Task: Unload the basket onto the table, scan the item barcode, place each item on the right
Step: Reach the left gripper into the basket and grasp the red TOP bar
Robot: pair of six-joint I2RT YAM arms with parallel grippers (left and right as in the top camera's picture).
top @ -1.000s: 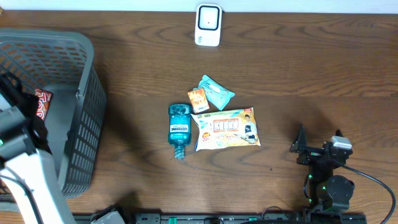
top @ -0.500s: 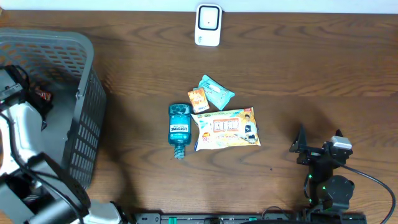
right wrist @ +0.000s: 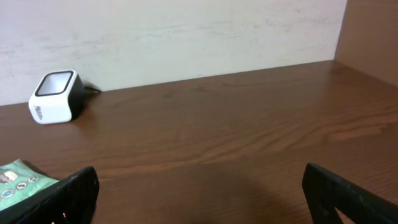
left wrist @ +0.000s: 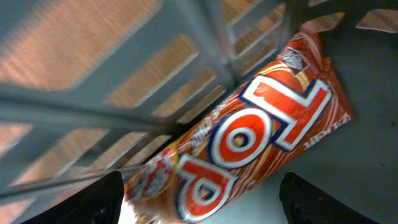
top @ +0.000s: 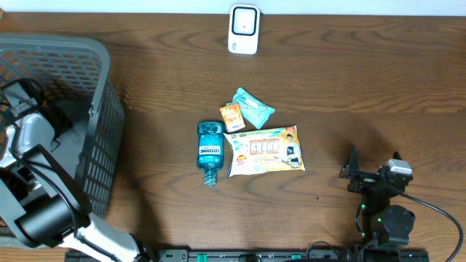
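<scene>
Left wrist view looks down into the grey basket [left wrist: 205, 37], where the left pincer [left wrist: 199, 193] hangs with its fingers [left wrist: 102, 202] spread wide and nothing pinched. The orange snack packet [left wrist: 249, 143] lies flat just ahead of and between them, set diagonally, one long edge tight against the mesh wall; bare grey floor opens on the packet's other side, so room to move exists only away from the wall. From overhead, the left arm [top: 33, 138] bends over the basket's near rim and reaches inward, its wrist close to the inner wall. The right pincer [top: 352, 173] sits well above the table [top: 378, 94], jaws fully apart and empty, with broad bare wood ahead of it. The scanner [right wrist: 56, 96] stands far ahead and to its left, against the back wall. A mouthwash bottle [top: 209, 151] and wipes pouch [top: 266, 151] lie well off to the right pincer's left, touching each other.
</scene>
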